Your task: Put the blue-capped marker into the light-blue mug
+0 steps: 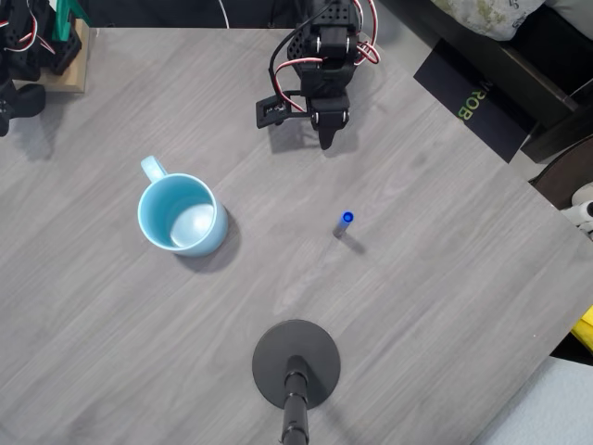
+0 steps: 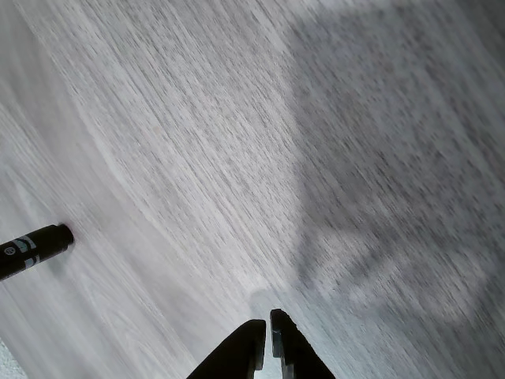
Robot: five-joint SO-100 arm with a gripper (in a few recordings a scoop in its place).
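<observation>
Near the top centre of the overhead view, the black pincer (image 1: 326, 139) points down toward the grey wood-grain table (image 1: 435, 306), its 2 fingers drawn together and grasping nothing. From the wrist view the pincer (image 2: 267, 325) shows its fingertips (image 2: 254, 330) closed to a hairline slit above the bare tabletop (image 2: 197, 118), with the arm's shadow spread across the surface ahead of it.

Below the pincer and slightly to its right in the overhead view, the blue-capped marker (image 1: 345, 222) stands upright on the table, blue cap up, apart from the fingers. Its black barrel (image 2: 33, 249) enters the wrist view at the left edge, left of and above the fingertips.

Down and well to the left of the pincer in the overhead view sits the light-blue mug (image 1: 181, 215), upright, mouth open to the camera, its handle toward the upper left. Marker and mug are well apart. Farther below the pincer stands a round black stand base (image 1: 296, 363).
</observation>
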